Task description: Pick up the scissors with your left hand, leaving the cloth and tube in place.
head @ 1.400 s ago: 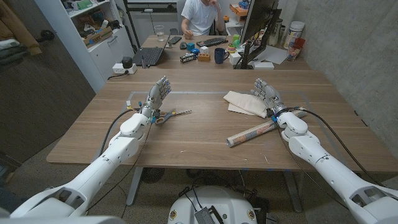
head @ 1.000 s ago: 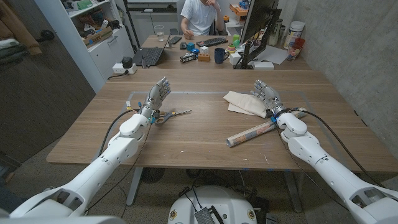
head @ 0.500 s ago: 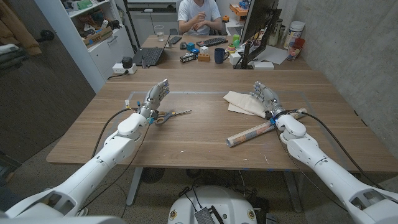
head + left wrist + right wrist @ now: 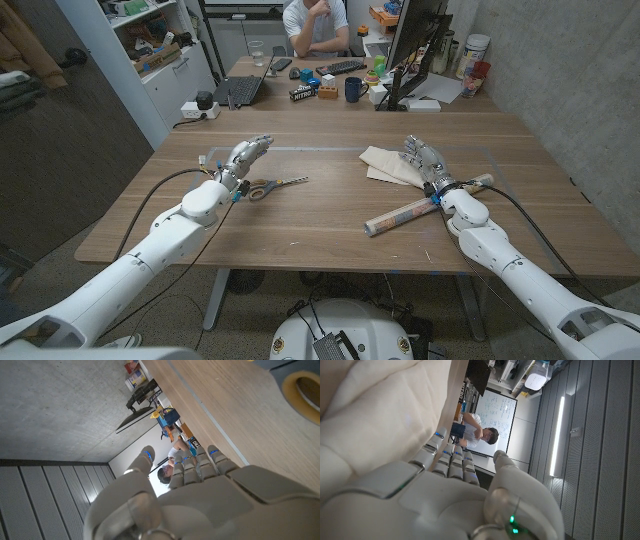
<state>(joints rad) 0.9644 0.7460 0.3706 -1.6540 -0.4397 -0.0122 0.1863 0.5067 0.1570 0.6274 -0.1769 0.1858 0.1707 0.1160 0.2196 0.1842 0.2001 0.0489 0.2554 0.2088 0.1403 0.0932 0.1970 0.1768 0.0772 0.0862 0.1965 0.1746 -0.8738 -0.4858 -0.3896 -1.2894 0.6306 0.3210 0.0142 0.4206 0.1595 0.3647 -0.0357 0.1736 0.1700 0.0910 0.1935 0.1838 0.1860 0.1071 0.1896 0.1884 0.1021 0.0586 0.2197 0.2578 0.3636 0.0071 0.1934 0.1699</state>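
Note:
The scissors point(image 4: 276, 184) lie on the wooden table point(image 4: 300, 230), handles toward my left hand point(image 4: 243, 158) and blades pointing right. That hand hovers just left of and behind the handles, fingers stretched out and holding nothing; its palm shows in the left wrist view point(image 4: 195, 500). The beige cloth point(image 4: 390, 163) lies crumpled right of centre, also seen close up point(image 4: 380, 405). My right hand point(image 4: 423, 155) is at the cloth's right edge, fingers extended, empty. The long printed tube point(image 4: 420, 207) lies slanted in front of the cloth, beside my right wrist.
A second desk behind the table holds a laptop point(image 4: 240, 90), a mug point(image 4: 354, 89) and a monitor point(image 4: 415, 40); a person point(image 4: 318, 22) sits there. The scissors' yellowish handle loop lies on the table near my left hand. Cables trail from both wrists.
My left hand has dipped lower and edged slightly left, its arm swinging outward. The right hand has shifted a little. The scissors, cloth and tube lie as before.

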